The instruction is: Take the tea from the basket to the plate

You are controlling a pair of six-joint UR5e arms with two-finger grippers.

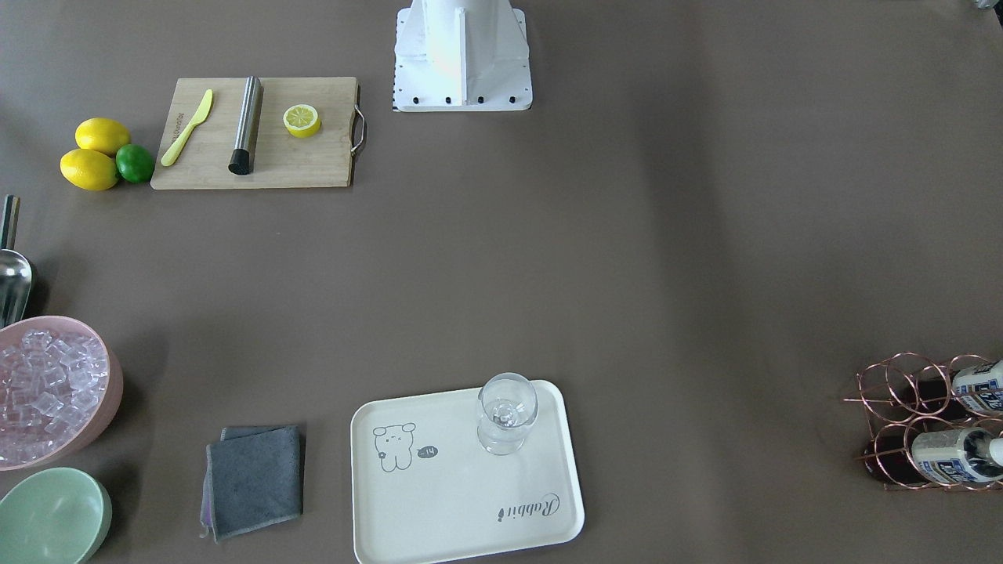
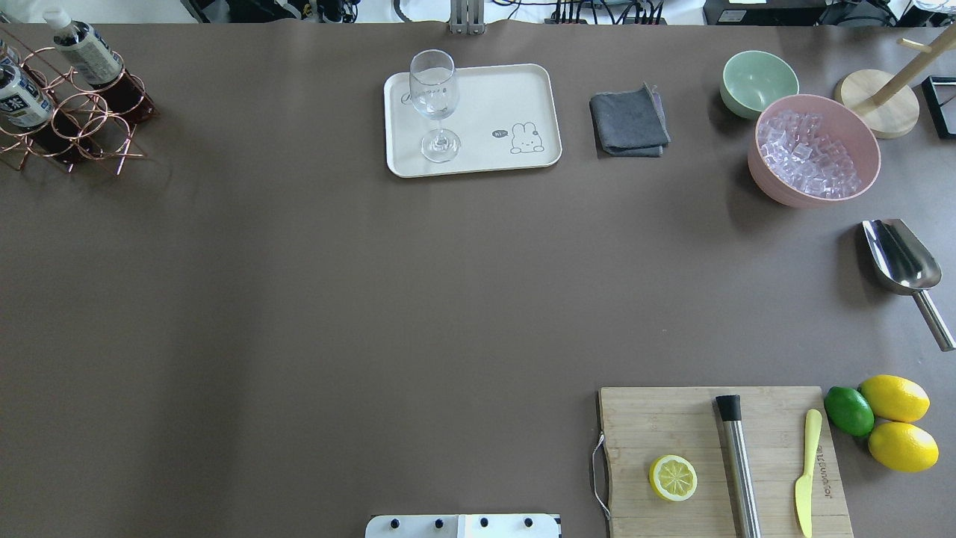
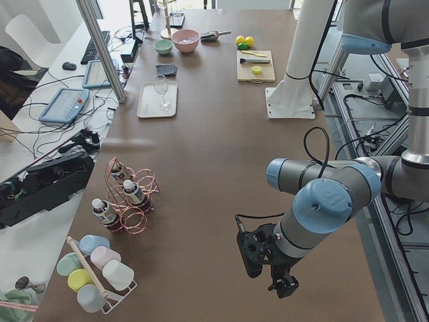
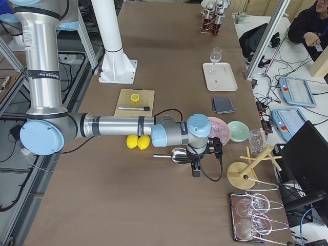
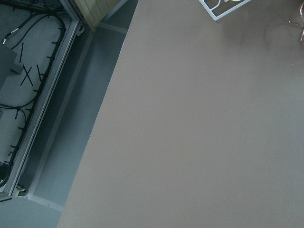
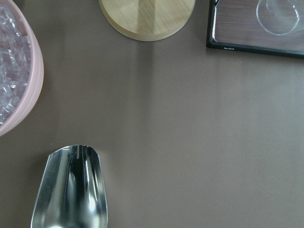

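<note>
Three tea bottles lie in a copper wire basket (image 2: 75, 127) at the table's far left corner; two show in the overhead view (image 2: 82, 48) and two in the front view (image 1: 952, 458). All three show in the left side view (image 3: 134, 194). The plate (image 2: 508, 97) is a cream tray with a rabbit drawing, also in the front view (image 1: 439, 501). A clear glass (image 2: 433, 97) stands on it. My left gripper (image 3: 285, 288) hangs over bare table near the robot's side, far from the basket. My right gripper (image 4: 196, 171) hovers by a metal scoop. Both are open.
A cutting board (image 2: 717, 463) holds a lemon half (image 2: 673, 478), a steel muddler and a yellow knife. Lemons and a lime (image 2: 849, 411) lie beside it. A pink ice bowl (image 2: 814, 149), green bowl (image 2: 758, 82), grey cloth (image 2: 629, 121), scoop (image 2: 900, 261) and wooden stand (image 2: 877, 104) sit at the right.
</note>
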